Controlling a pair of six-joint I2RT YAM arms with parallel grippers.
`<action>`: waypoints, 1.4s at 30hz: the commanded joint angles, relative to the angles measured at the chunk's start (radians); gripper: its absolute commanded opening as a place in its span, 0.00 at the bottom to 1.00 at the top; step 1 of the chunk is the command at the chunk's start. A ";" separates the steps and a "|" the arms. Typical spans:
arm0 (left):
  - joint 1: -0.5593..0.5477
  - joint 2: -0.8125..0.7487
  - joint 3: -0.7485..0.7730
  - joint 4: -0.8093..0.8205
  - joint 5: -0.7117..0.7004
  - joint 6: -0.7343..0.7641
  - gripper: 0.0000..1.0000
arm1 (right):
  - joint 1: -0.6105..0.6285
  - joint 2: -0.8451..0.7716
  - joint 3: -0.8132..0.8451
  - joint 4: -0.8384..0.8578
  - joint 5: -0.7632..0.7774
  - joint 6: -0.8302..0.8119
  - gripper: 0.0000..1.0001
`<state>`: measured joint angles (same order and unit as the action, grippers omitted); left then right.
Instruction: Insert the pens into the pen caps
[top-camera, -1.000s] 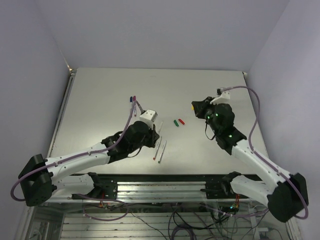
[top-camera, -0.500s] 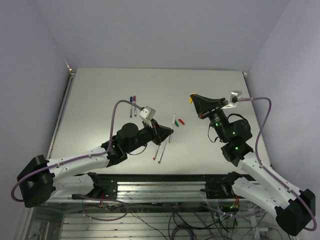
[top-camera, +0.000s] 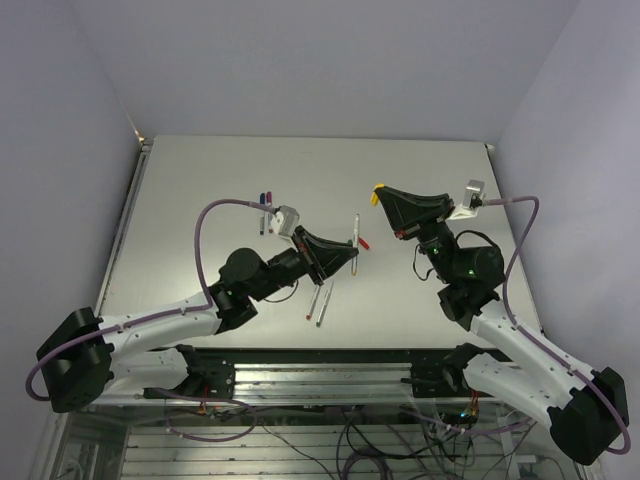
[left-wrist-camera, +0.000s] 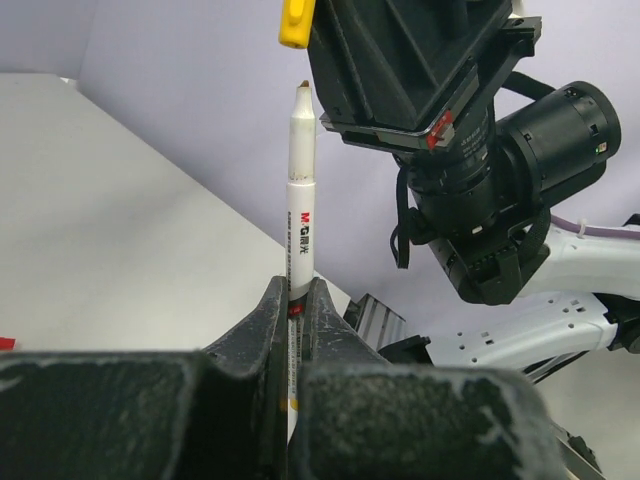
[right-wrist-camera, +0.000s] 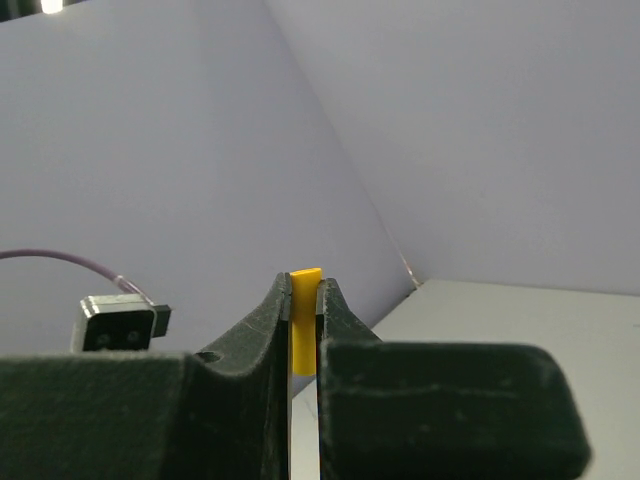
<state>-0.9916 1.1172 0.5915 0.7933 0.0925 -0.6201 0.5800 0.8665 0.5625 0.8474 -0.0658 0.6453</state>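
Lilac wall (left-wrist-camera: 180, 90) behind slim white pen (left-wrist-camera: 299, 190), brown-tipped; stubby yellow cap (left-wrist-camera: 297, 22).

Pale lilac walls (top-camera: 300, 60) enclose grey table (top-camera: 200, 180).

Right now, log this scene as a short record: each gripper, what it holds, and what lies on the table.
left gripper: shut on a white pen, tip bare
right gripper: shut on a yellow cap
pen to cap: tip close beside the cap, not yet in
table: two loose pens, a red cap, two pens with blue and magenta ends
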 joint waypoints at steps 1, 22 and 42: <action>0.005 0.018 0.002 0.096 0.050 -0.016 0.07 | 0.004 0.002 -0.003 0.090 -0.063 0.056 0.00; 0.005 0.033 0.023 0.051 0.059 -0.003 0.07 | 0.006 0.054 0.005 0.098 -0.181 0.095 0.00; 0.005 0.020 0.018 0.013 0.027 0.018 0.07 | 0.006 0.023 0.009 0.041 -0.176 0.079 0.00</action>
<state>-0.9916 1.1477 0.5919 0.7956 0.1265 -0.6212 0.5827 0.9089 0.5625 0.8993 -0.2363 0.7326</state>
